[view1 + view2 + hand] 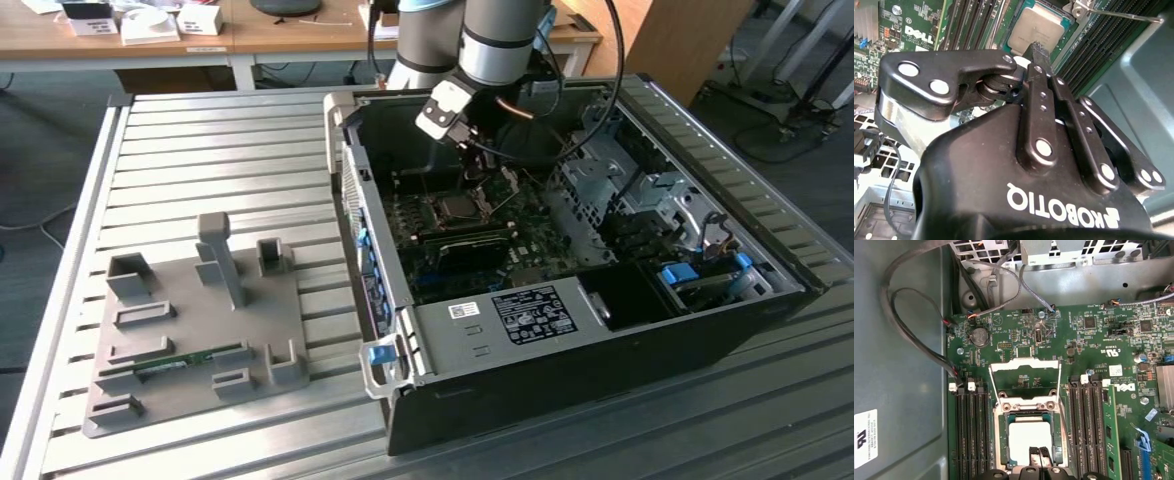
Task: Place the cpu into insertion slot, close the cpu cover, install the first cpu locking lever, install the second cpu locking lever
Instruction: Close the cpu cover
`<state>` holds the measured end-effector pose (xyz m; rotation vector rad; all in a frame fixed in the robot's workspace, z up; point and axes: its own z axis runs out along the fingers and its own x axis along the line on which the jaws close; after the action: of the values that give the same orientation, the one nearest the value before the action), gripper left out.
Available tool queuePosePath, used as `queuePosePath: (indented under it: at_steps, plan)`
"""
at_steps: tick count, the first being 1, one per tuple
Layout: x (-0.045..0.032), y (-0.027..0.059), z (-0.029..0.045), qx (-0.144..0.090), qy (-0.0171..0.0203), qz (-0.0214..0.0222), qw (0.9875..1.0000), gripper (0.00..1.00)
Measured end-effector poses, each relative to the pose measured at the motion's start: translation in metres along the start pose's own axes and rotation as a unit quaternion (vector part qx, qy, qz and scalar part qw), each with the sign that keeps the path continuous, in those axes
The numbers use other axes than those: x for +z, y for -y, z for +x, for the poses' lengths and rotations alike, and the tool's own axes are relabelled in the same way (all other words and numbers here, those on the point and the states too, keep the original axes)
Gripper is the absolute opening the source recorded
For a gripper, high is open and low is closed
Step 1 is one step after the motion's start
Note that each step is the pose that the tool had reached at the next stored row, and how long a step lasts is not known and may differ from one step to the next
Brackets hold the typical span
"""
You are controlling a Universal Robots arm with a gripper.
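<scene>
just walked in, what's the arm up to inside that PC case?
The arm is reaching down into the open black computer case. In the first wrist view the cpu lies flat in the insertion slot. The gripper is right over the cpu's edge with its fingers together. The cpu cover is flipped open, away from the slot, so it is not yet closed.

Black computer case point(561, 390), grey parts fixture point(174, 290)

White lettering on gripper point(1036, 47) body; white logo on mobo point(1014, 335); printed sticker point(534, 312) in case point(601, 380).
</scene>
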<state>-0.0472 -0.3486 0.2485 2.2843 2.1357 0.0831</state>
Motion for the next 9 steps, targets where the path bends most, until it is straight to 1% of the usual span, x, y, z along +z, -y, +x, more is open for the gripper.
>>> queuePosePath:
  at_steps: [4,9]
  plan:
    - [-0.0049,-0.0002,0.0002,0.000,0.0000,0.0000,1.0000,0.11]
    - [-0.0055,-0.0014,0.0002,0.000,0.0000,0.0001,1.0000,0.11]
